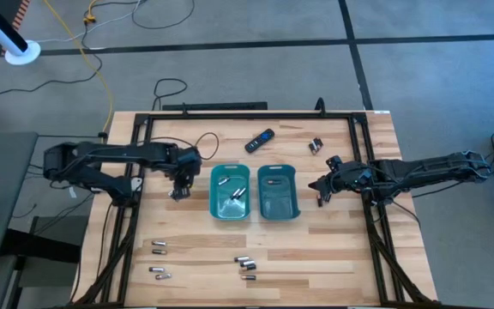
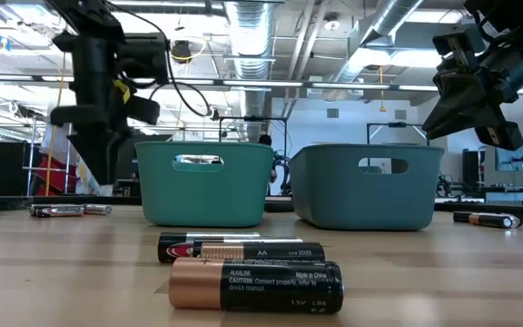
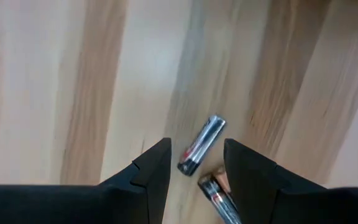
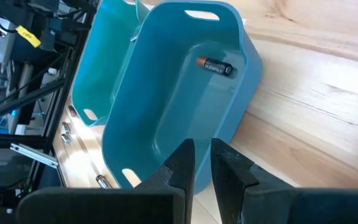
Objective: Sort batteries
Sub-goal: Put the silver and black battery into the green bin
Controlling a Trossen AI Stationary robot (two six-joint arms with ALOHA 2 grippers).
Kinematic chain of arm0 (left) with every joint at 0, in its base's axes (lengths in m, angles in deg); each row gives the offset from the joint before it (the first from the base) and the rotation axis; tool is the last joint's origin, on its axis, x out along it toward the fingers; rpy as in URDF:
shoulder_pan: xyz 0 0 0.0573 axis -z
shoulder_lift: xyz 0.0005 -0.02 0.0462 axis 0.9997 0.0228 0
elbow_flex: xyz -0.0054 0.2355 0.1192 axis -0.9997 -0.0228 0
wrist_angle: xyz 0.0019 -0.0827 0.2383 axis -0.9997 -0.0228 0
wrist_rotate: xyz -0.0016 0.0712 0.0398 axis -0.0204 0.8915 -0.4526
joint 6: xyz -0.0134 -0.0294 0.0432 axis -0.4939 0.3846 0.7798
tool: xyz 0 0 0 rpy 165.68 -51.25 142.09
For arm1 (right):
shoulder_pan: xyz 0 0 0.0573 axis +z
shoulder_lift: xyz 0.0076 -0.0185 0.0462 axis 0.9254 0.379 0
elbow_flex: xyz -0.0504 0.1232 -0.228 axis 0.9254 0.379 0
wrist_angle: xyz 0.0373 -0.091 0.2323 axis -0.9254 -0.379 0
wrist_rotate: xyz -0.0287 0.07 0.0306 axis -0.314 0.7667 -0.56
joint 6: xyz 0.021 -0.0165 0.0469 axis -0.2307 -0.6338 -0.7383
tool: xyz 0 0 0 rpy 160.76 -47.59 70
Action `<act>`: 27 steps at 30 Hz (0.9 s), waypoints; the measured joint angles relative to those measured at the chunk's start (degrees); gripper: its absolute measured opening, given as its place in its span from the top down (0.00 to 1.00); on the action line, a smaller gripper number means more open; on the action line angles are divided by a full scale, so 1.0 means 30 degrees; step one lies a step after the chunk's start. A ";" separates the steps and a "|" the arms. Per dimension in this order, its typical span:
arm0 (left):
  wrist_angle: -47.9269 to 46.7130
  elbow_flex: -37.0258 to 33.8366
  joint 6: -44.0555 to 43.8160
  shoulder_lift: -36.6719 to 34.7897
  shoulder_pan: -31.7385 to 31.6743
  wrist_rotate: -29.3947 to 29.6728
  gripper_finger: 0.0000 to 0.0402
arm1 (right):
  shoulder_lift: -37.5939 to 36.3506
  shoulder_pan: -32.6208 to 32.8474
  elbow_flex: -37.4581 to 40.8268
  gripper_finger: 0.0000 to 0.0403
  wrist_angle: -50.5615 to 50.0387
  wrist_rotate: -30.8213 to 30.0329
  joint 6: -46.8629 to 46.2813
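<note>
My left gripper [image 1: 181, 190] [image 3: 197, 155] is open and hangs just left of the left teal tray [image 1: 214, 206]. Its fingers stand on either side of a silvery battery [image 3: 202, 145] lying on the wood, without touching it. A dark battery with a coppery end [image 3: 216, 196] lies right beside that one. My right gripper [image 1: 320, 190] [image 4: 202, 162] hovers to the right of the right teal tray [image 4: 166, 118], fingers nearly together with nothing between them. One dark battery [image 4: 216, 66] lies on that tray's floor. Silvery batteries [image 1: 235, 196] lie in the left tray.
More batteries lie loose near the table's near edge [image 1: 159, 247] [image 1: 159, 273] [image 1: 245, 262], and a pair lies far right [image 1: 315, 146]. A black remote [image 1: 260, 140] rests beyond the trays. Black frame rails [image 1: 135, 180] run along both table sides.
</note>
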 joint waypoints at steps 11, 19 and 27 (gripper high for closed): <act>0.1129 0.0007 0.3792 0.3249 -0.1064 -0.1581 0.66 | -0.0007 -0.0003 0.0000 0.82 0.0008 0.0000 -0.0049; 0.1097 0.0108 0.4298 0.5052 -0.1724 -0.1616 0.72 | -0.0007 -0.0003 0.0000 0.82 0.0007 -0.0007 -0.0041; 0.0995 0.0087 0.3361 0.5051 -0.2554 -0.1874 0.90 | 0.0000 -0.0010 0.0000 0.82 0.0007 -0.0007 0.0002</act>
